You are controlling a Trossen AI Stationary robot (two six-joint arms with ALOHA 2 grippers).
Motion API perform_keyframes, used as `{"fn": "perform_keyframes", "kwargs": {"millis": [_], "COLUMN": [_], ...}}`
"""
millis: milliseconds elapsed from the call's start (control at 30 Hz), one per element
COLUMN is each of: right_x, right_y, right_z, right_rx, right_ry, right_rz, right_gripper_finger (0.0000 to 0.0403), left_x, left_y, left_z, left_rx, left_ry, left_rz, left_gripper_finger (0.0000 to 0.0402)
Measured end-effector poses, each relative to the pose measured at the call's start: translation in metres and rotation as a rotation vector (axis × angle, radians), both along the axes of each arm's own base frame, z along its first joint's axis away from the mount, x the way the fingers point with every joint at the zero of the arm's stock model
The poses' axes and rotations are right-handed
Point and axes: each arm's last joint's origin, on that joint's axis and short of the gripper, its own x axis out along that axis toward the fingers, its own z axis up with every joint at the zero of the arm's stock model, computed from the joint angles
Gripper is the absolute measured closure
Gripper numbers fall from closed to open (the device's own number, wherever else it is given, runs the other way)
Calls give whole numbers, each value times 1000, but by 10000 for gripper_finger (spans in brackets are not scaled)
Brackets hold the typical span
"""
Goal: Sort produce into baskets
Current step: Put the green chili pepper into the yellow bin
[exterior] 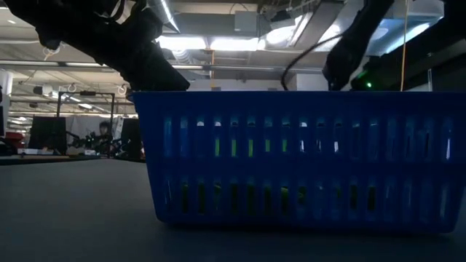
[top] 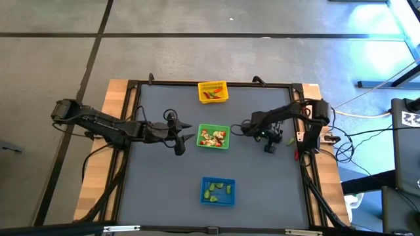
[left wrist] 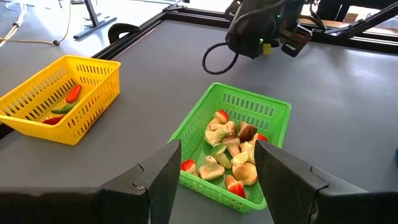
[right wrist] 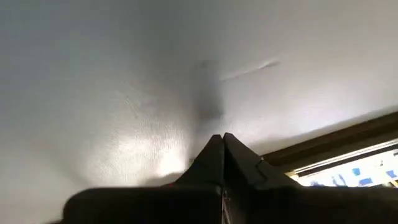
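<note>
Three baskets stand in a row down the middle of the table. The yellow basket (top: 212, 92) (left wrist: 62, 96) is farthest and holds a few red and green pieces. The green basket (top: 213, 136) (left wrist: 273, 109) in the middle holds several red and pale produce pieces (left wrist: 231, 152). The blue basket (top: 218, 191) (exterior: 298, 156) is nearest and holds light green pieces. My left gripper (top: 186, 136) (left wrist: 217, 146) hovers open at the green basket's left side. My right gripper (top: 270, 148) (right wrist: 222, 135) is shut over bare table to the right of the green basket, and nothing shows between its fingers.
Wooden strips (top: 121, 118) and a dark frame run along the table's sides. Bare grey table (top: 164, 183) lies around the baskets. In the low view the blue basket fills the foreground, with both arms dark above it.
</note>
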Motion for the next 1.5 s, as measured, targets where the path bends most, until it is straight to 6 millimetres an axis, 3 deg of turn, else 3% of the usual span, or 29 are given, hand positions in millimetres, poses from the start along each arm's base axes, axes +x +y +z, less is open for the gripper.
{"fn": "perform_keyframes", "kwargs": {"millis": [233, 600, 833, 1067, 1500], "right_x": [13, -6, -23, -34, -41], "right_y": [2, 6, 10, 12, 13], "right_z": [17, 7, -8, -18, -21], "right_rx": [-75, -4, 19, 31, 53], "right_ry": [18, 96, 115, 111, 125], "right_rz": [-64, -6, -21, 13, 55], "right_gripper_finger": [387, 220, 178, 211, 387], "left_x": [0, 0, 0, 0, 0], "left_y": [0, 0, 0, 0, 0], "left_z": [0, 0, 0, 0, 0], "left_rx": [8, 9, 26, 31, 43], "left_ry": [3, 3, 10, 12, 17], "left_rz": [-4, -4, -11, -13, -19], "left_gripper_finger": [202, 202, 202, 202, 202]}}
